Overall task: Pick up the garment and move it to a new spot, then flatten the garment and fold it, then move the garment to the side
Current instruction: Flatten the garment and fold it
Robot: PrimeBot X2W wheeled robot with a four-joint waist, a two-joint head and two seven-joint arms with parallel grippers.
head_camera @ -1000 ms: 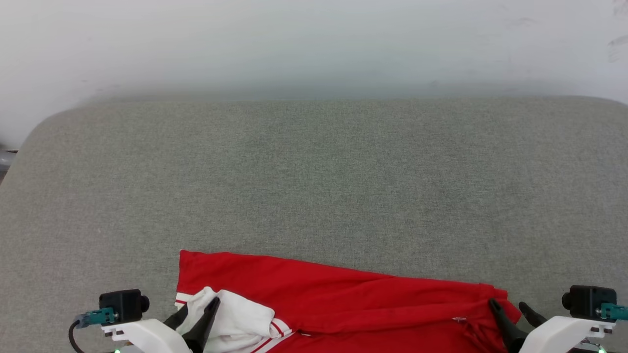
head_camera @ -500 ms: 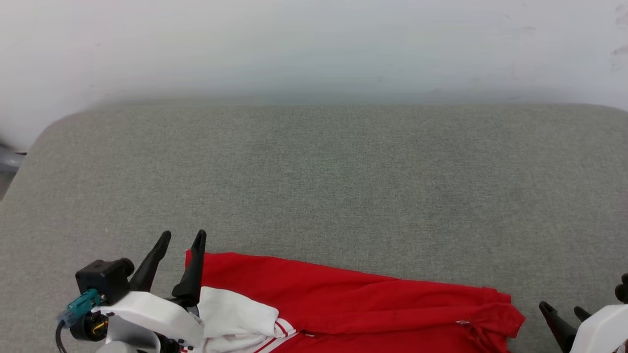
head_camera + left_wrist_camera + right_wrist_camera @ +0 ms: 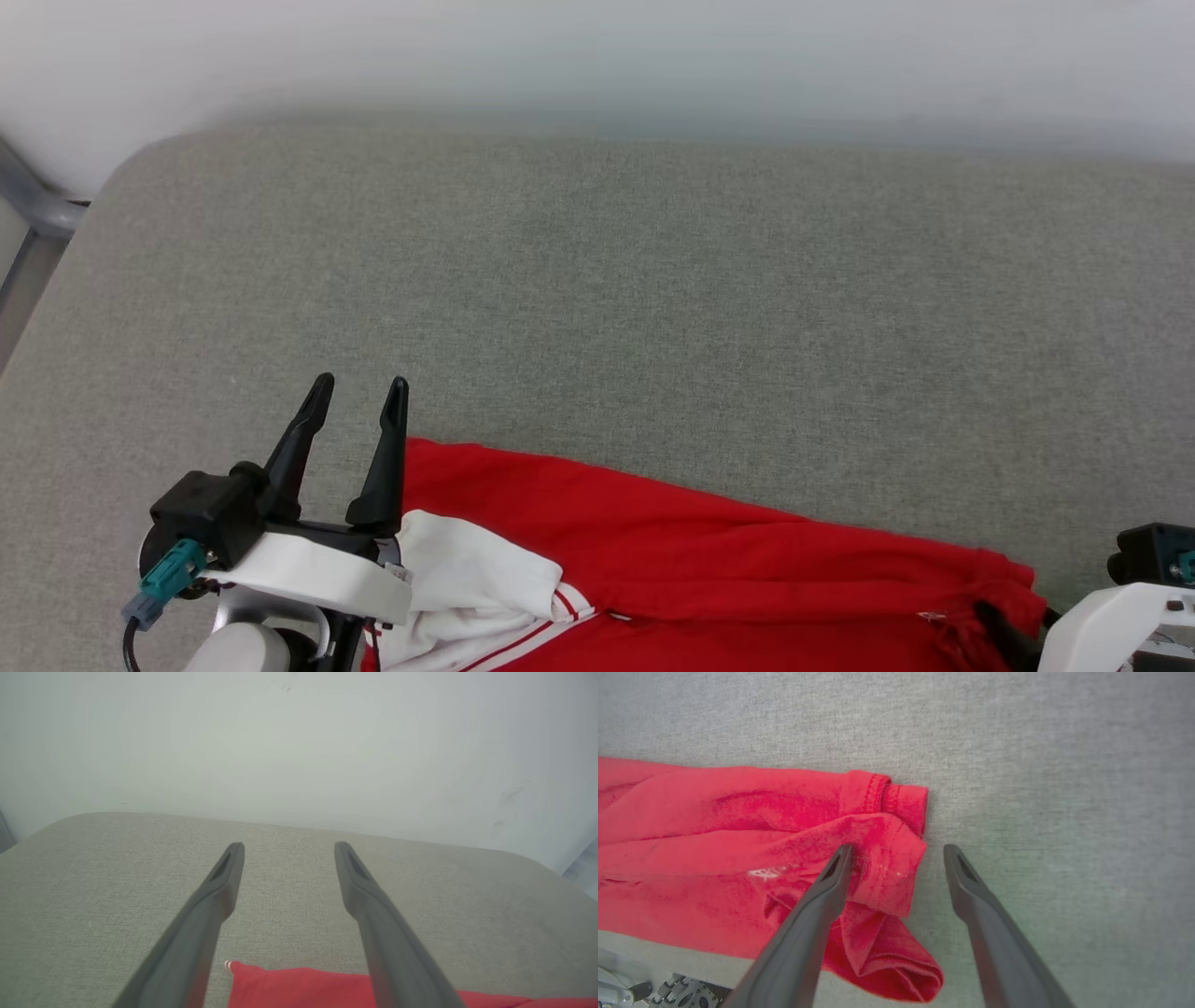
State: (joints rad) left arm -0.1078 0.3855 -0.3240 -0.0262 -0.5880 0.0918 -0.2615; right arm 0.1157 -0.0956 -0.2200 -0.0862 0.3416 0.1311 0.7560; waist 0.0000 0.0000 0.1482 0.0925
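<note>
Head view: red jersey garment with white sleeve (image 3: 700,551) lies bunched on the near side of the grey fabric table (image 3: 597,280). Left gripper (image 3: 361,381) and right gripper (image 3: 899,848) both spread, empty. Risk: right jaws straddle the doubled hem and may pinch several layers.

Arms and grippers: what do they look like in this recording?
The left gripper and right gripper each have two long, tapered dark fingers, slotted near the tips. Behind sit white shells, black blocks and teal plugs; a dark cable trails from the left.
</note>
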